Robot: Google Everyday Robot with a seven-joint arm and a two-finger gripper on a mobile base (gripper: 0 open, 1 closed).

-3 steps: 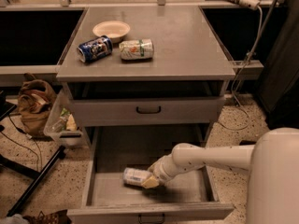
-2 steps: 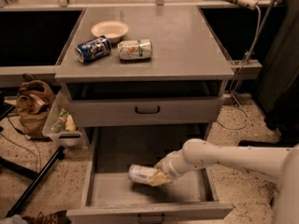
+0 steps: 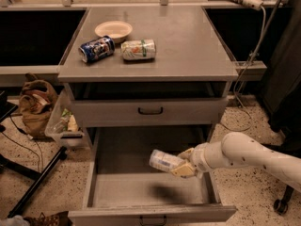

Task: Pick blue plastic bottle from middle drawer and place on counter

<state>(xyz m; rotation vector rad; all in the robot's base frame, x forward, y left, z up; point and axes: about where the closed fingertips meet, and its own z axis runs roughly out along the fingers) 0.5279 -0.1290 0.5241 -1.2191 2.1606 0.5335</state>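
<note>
My claw (image 3: 185, 167), over the open middle drawer (image 3: 127, 196), grips the blue plastic bottle (image 3: 163, 160); bottle lies sideways, clear of the floor.

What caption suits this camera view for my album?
The robot's gripper holds a small translucent blue plastic bottle above the open grey metal middle drawer.

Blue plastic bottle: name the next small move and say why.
Probably keep it gripped and raise it out of the drawer: the gripper holds the blue plastic bottle well above the middle drawer floor, its shadow below, while the counter sits higher, above the upper drawer.
</note>
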